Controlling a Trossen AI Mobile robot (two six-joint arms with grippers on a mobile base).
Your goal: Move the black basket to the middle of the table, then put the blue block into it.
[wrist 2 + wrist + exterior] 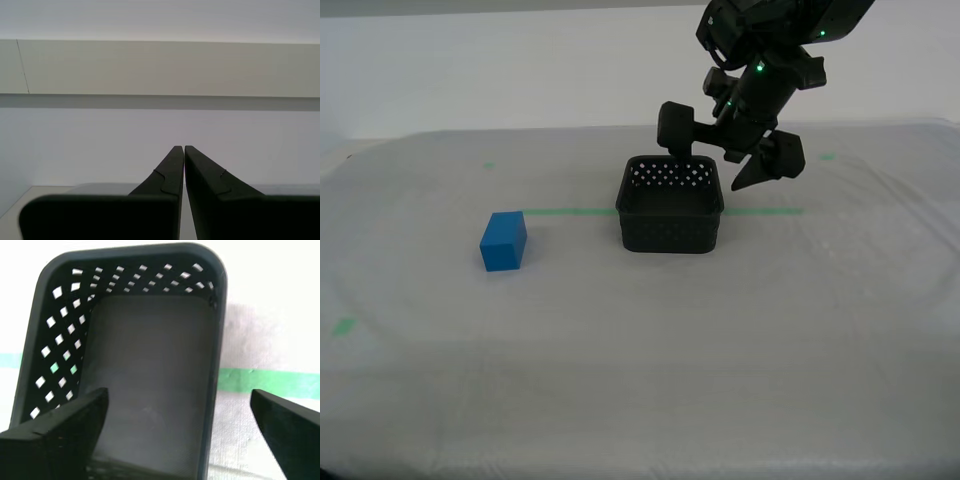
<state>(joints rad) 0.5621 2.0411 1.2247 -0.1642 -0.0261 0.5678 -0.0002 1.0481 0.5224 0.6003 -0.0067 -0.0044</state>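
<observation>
My first gripper hangs over the far rim of the black basket, its jaws spread wide. One finger is inside the basket and the other outside the wall, neither pressing it. The basket stands upright on the table, on the green tape line near the middle. The blue block lies well apart, toward the exterior view's left. My second gripper has its jaws pressed together, holding nothing.

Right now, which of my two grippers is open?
My first gripper: its fingers are spread, one inside the black basket and one outside its wall. My second gripper has its fingers pressed together, holding nothing.
</observation>
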